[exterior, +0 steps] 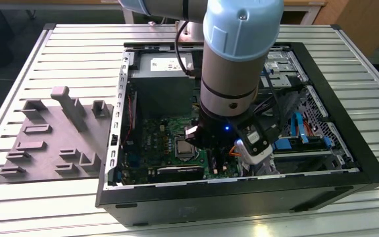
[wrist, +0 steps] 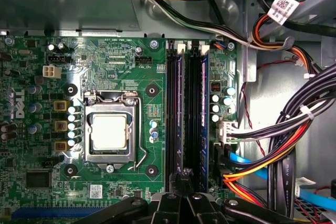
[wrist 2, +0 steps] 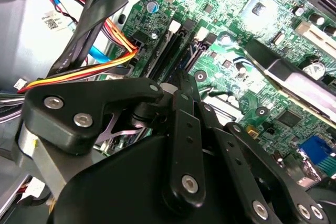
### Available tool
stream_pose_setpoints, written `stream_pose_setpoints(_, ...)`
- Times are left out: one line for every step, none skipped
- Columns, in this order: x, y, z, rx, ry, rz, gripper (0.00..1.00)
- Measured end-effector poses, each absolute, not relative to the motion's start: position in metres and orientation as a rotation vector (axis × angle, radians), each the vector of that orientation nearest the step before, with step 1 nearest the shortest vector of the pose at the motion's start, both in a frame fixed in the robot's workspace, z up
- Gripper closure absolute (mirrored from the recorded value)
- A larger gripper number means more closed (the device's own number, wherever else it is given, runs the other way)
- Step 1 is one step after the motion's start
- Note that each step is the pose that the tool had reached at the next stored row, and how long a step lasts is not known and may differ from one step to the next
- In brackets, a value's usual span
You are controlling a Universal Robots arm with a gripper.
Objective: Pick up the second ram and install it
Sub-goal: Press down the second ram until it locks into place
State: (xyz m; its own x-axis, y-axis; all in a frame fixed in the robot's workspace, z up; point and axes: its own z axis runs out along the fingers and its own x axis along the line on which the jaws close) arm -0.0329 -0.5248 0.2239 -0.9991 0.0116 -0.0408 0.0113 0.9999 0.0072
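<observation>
The second ram (wrist: 181,114) is a long dark stick standing in a memory slot of the green motherboard (wrist: 115,72), to one side of the processor socket (wrist: 109,131). My gripper (wrist: 184,174) is over the near end of that stick, fingers drawn together into a narrow tip. I cannot tell whether the tip touches the stick. In the second wrist view the gripper (wrist 2: 181,80) points down at the same row of slots. In the exterior view the arm (exterior: 236,74) reaches down into the open computer case (exterior: 347,148).
Another stick (wrist: 203,114) stands two slots over, with black slots beside each stick. Bundles of coloured cables (wrist: 273,150) crowd the far side of the slots. The grey fixture block (exterior: 57,143) lies outside the case at the exterior view's left.
</observation>
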Motion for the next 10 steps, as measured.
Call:
stream_pose_setpoints(-0.0329, -0.5248, 0.2238, 0.018, 3.101, 0.011, 0.89)
stream_pose_setpoints(-0.0329, -0.5248, 0.2238, 0.018, 3.101, 0.01, 0.89)
stream_pose_setpoints(-0.0329, -0.5248, 0.2238, 0.018, 3.101, 0.01, 0.89)
stream_pose_setpoints(-0.0329, -0.5248, 0.2237, 0.018, 3.101, 0.011, 0.89)
stream_pose_setpoints(-0.0329, -0.5249, 0.2237, 0.018, 3.101, 0.011, 0.89)
stream_pose_setpoints(-0.0329, -0.5248, 0.2237, 0.018, 3.101, 0.011, 0.89)
stream_pose_setpoints(-0.0329, -0.5248, 0.2235, 0.018, 3.101, 0.011, 0.89)
stream_pose_setpoints(-0.0329, -0.5248, 0.223, 0.018, 3.101, 0.011, 0.89)
stream_pose_setpoints(-0.0329, -0.5248, 0.2224, 0.018, 3.101, 0.011, 0.89)
stream_pose_setpoints(-0.0329, -0.5248, 0.2216, 0.018, 3.101, 0.011, 0.89)
